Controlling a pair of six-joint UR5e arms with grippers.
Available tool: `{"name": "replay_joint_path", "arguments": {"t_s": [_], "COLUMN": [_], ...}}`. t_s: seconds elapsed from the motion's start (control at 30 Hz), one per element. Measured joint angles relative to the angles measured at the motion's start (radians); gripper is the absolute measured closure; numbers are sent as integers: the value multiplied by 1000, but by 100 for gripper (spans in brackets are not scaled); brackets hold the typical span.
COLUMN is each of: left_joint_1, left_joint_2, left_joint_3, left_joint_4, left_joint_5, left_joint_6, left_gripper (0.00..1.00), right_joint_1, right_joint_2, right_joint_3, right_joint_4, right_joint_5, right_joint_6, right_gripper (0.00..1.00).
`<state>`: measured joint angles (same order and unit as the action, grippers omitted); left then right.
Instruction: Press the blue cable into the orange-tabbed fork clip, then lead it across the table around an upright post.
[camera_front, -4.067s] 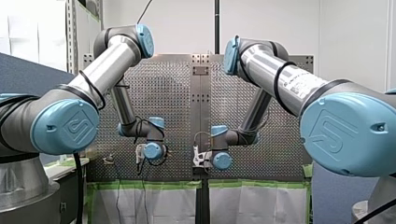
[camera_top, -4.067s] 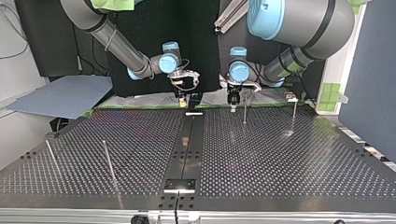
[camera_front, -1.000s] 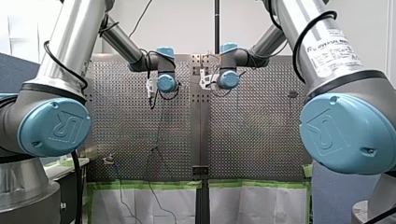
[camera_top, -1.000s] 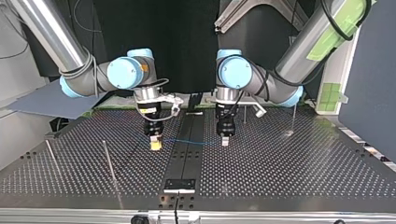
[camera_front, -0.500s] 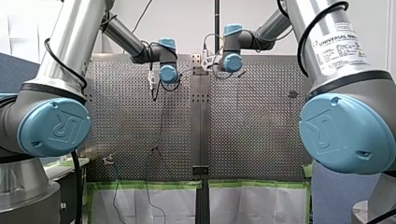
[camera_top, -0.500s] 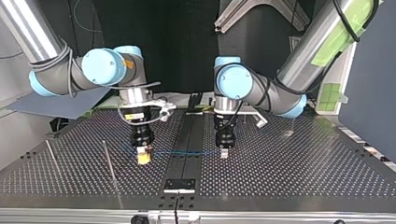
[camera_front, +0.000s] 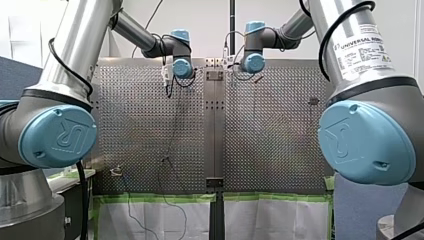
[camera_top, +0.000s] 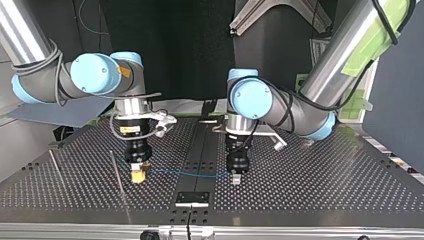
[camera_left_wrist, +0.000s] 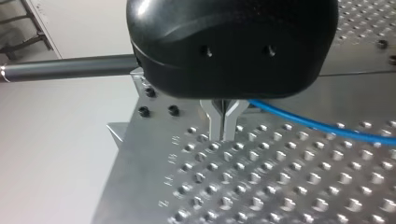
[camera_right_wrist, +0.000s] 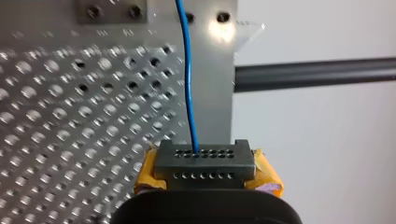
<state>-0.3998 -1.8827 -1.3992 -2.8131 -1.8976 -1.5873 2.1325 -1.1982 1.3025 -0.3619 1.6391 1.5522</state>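
End effector of my right arm (camera_right_wrist: 204, 159) held apart on a dark, holed block with the blue cable (camera_right_wrist: 188, 88) in it, yellow pads (camera_right_wrist: 267, 176) at either side, strand leading straight out ahead. End effector of my left arm (camera_left_wrist: 223, 127) pinched tight, metal fingertips (camera_left_wrist: 215, 122) together, cable emerging just beside them; judged a grip, though the contact itself hidden.

In the top view, cable strung low across the counter's (camera_top: 310, 185) dark centre strip (camera_top: 200, 150), one held end on each side of the strip, barely sagging. Nearest upright post (camera_top: 117, 172) on my right arm's side of the strip, just beyond that end effector. No orange-tabbed fork clip made out anywhere.

Likely handling: light, thin, limp, smooth-jacketed, so prone to slipping through a loose pinch and drooping wherever unsupported. Best held close to the spot being seated, short span taut, tension gentle to avoid kinking round the post.
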Motion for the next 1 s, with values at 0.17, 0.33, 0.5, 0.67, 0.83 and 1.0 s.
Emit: {"name": "replay_joint_path", "arguments": {"t_s": [0.17,0.33,0.5,0.67,0.83,1.0], "left_joint_1": [-7,-19,-30,-42,-54,-69], "left_joint_2": [0,-1,-2,-3,-9,-32], "left_joint_3": [50,92,118,139,160,196], "left_joint_4": [-36,-54,-68,-78,-90,-123], "left_joint_5": [17,29,41,54,76,85], "left_joint_6": [-2,-2,-3,-6,-22,-27], "left_gripper": [100,100,100,100,100,100], "right_joint_1": [-20,-41,-64,-88,-110,-130], "right_joint_2": [-18,-27,-34,-48,-57,-60], "right_joint_3": [-3,-5,-5,-5,-5,-5], "right_joint_4": [7,22,30,34,40,52], "right_joint_5": [-1,0,2,2,1,2], "right_joint_6": [10,16,33,46,56,62], "right_gripper": [100,100,100,100,100,100]}}
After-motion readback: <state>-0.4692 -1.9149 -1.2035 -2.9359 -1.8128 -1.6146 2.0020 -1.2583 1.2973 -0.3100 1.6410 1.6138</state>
